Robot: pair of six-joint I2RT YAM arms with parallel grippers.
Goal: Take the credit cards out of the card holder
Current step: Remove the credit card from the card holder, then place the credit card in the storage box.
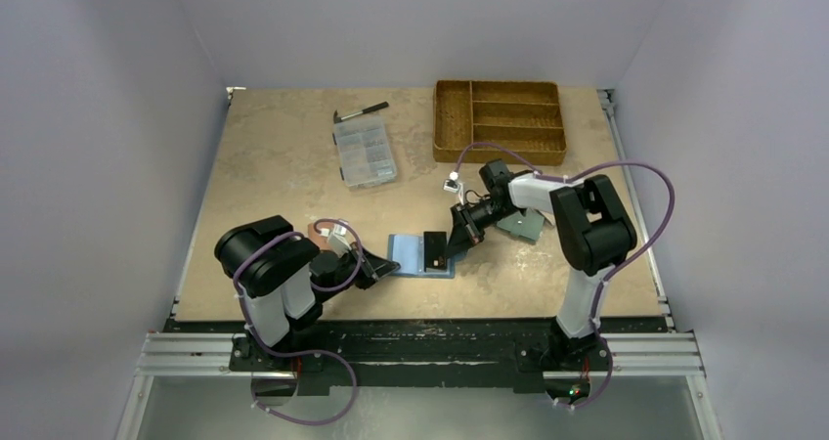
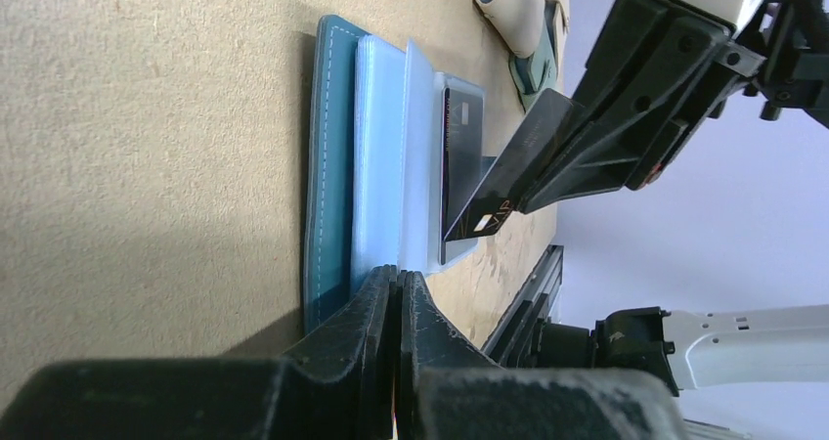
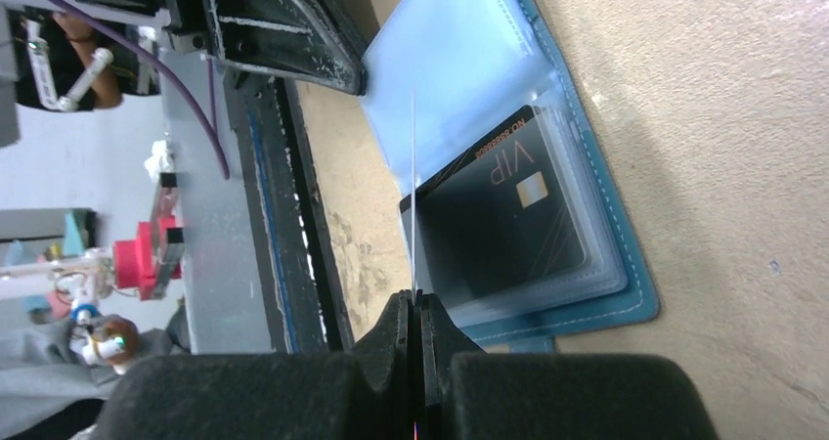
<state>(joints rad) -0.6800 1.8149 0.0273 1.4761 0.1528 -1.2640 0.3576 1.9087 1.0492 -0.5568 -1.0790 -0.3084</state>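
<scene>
Card holder (image 2: 332, 147) and black card (image 2: 518, 156) are where trouble could start. The right claw (image 3: 415, 305) is closed tight on one end of that card with only a narrow bite, so a snag at the pocket mouth could twist the card out of the pinch and drop it onto the table (image 2: 147, 117). The card's free corner sits right at the edge of the clear pocket, and the views do not show whether it has cleared it. If it has not, pulling away might drag the whole card holder along.

That depends on the left claw (image 2: 396, 286). It is closed with no gap at the near edge of the open card holder. The pictures do not settle whether it nips the inner leaves or only presses on them, and a weak hold there would let the card holder slide or fold.

The held card runs out ahead of the right claw's fingertips, tilted down toward the card holder. The card holder lies flat and open, below and ahead of that claw. A second dark card (image 3: 508, 235) sits in the clear pocket under the held card, apart from both claws and not yet out. Seen from the left claw, the card holder spreads out ahead of its tips, with both cards on the far half.
</scene>
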